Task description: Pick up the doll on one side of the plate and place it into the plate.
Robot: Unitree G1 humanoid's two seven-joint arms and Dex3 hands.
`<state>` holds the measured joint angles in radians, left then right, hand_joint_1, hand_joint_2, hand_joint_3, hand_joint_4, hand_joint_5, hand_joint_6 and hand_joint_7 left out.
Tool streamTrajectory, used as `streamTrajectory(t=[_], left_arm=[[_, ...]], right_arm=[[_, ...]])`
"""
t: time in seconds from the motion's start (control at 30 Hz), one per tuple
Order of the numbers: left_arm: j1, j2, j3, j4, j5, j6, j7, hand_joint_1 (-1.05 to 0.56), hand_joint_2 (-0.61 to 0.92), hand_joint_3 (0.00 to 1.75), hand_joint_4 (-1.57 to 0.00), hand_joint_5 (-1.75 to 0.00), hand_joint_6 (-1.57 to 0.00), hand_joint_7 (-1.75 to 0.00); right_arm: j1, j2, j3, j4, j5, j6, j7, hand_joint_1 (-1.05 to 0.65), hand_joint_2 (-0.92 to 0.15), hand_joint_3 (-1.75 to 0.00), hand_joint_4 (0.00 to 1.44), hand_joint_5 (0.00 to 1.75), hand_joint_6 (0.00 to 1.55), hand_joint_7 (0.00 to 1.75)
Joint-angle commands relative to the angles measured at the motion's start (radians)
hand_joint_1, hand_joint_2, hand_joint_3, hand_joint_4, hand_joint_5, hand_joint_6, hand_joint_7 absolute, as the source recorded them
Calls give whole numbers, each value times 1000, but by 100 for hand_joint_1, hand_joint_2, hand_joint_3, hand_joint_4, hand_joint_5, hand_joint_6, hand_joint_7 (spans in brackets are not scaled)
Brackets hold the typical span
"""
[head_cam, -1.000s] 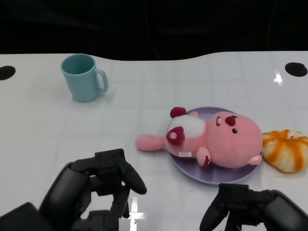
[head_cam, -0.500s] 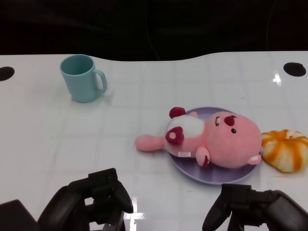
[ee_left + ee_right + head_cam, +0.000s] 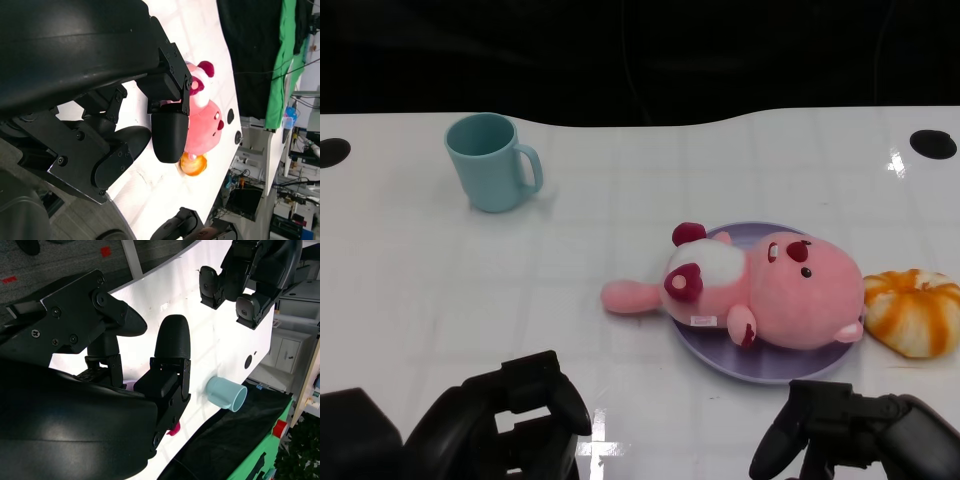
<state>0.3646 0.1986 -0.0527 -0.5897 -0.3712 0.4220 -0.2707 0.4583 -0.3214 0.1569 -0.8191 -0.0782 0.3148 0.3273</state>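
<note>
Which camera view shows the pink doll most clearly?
The head view: the doll lies whole on the purple plate, nothing covering it. In the left wrist view, fingers hide part of it. In the right wrist view, only a small pink bit shows.

Bright overhead light glares off the glossy white table (image 3: 620,200); background dark, focus sharp, shadows soft.

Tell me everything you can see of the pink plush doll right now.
The pink plush doll is a soft, fuzzy toy with a white belly, dark red feet and paws, and a small label. It lies on its side across the round purple plate, one pink limb hanging past the rim onto the white table. Neither hand touches it.
</note>
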Motion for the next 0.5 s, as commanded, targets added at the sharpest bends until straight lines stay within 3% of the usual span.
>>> streamTrajectory(t=[0.03, 0.5], left_arm=[[-8, -4, 16, 0, -24, 29, 10, -14, 47, 127, -82, -175, -75, -152], [-13, -7, 23, -9, -40, 61, 11, -17, 46, 126, -82, -175, -77, -150]], right_arm=[[7, -13, -8, 1, 7, -18, 5, -9, -57, -102, 66, 153, 64, 119], [8, -13, -9, 9, 7, -31, 6, -8, -58, -102, 66, 154, 63, 119]])
